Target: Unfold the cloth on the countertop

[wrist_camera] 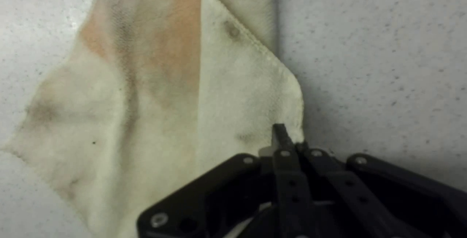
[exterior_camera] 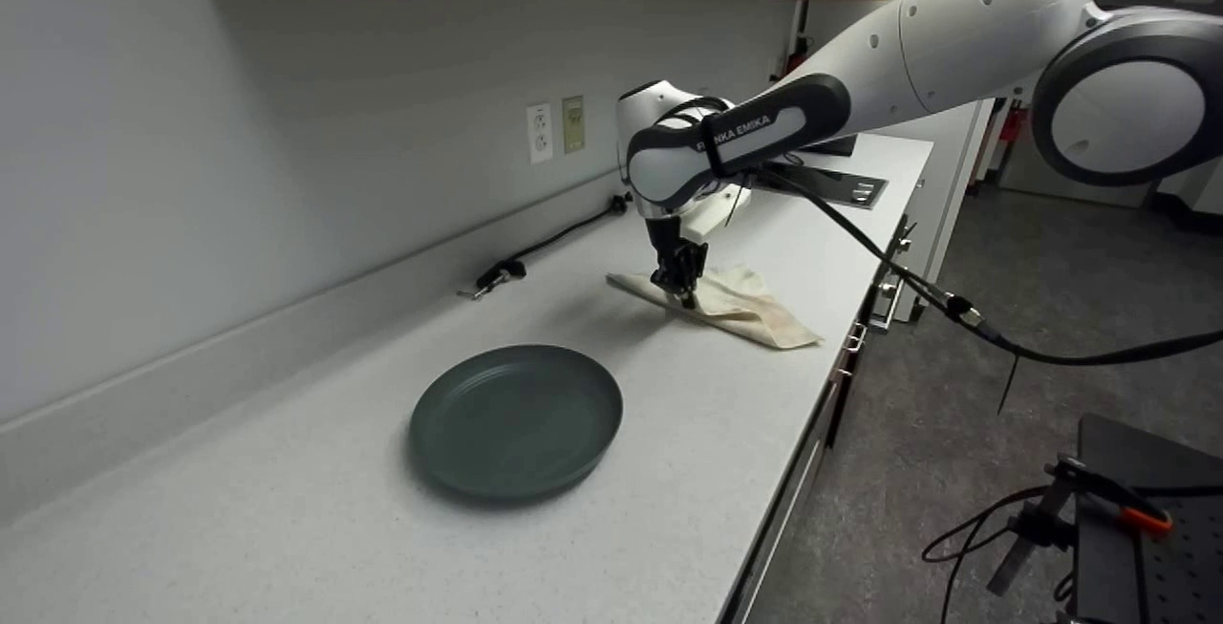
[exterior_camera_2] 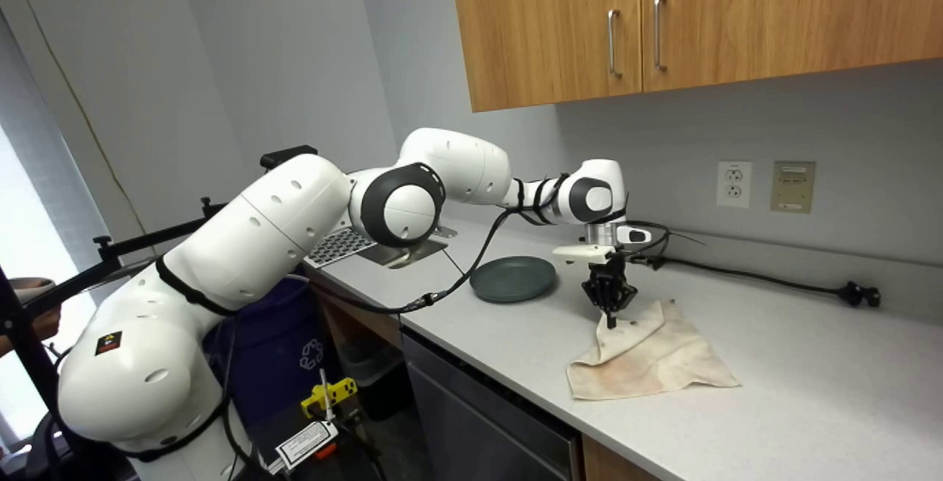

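Note:
The beige cloth point(exterior_camera: 755, 313) lies on the white countertop point(exterior_camera: 659, 481), beyond the plate in that exterior view. Faint orange and grey blotches mark the cloth point(wrist_camera: 160, 85) in the wrist view. A flap point(wrist_camera: 233, 81) of it is folded over along one side. At the edge of this flap my gripper point(wrist_camera: 292, 139) has its fingers together with the cloth's edge running in between, so it is shut on the cloth. One fingertip point(wrist_camera: 280, 134) shows on top of the fabric; the other is mostly hidden. In an exterior view the gripper point(exterior_camera_2: 611, 319) points down at the cloth's plate-side edge.
A dark green round plate point(exterior_camera: 516, 423) sits on the counter near the cloth. Along the wall runs a black cord point(exterior_camera_2: 759, 272). Wooden cabinets point(exterior_camera_2: 552, 24) hang above. The counter's front edge drops to the floor, and a cable loops from the arm.

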